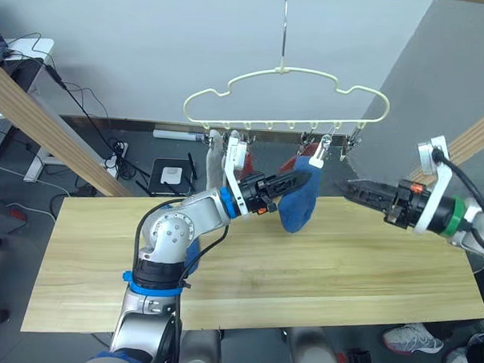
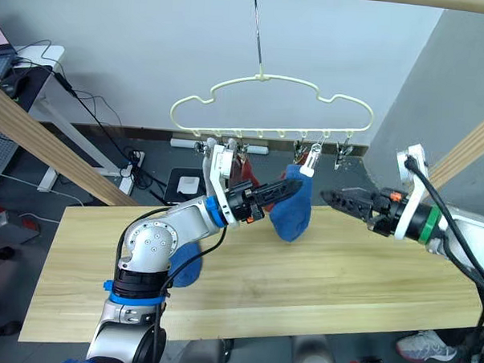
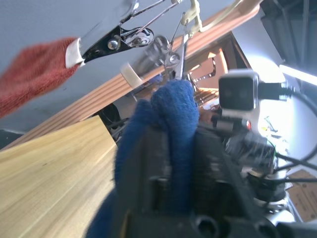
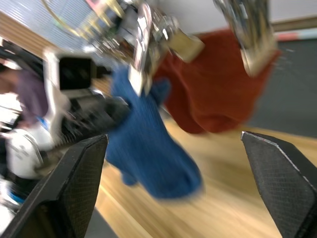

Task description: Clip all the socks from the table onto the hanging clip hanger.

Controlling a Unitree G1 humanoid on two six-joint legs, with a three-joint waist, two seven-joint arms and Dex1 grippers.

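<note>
The pale yellow-green clip hanger (image 1: pixel 284 71) hangs above the table's (image 1: pixel 343 266) far edge, a row of metal clips under it. My left gripper (image 1: pixel 303 182) is shut on a blue sock (image 1: pixel 299 203) and holds its top edge against a clip (image 1: pixel 318 159). Whether that clip grips the sock I cannot tell. A rust red sock (image 4: pixel 213 94) hangs just behind it, and a light grey sock (image 1: pixel 216 160) hangs further left. My right gripper (image 1: pixel 352 188) is open, level with the blue sock and a short way to its right. A second blue sock (image 2: pixel 186 267) lies on the table under my left arm.
Slanted wooden poles stand at the left (image 1: pixel 44 125) and right (image 1: pixel 477 139) of the table. Cables and a small box lie on the floor behind it. A person's shoes (image 1: pixel 412 338) show past the table's near right corner.
</note>
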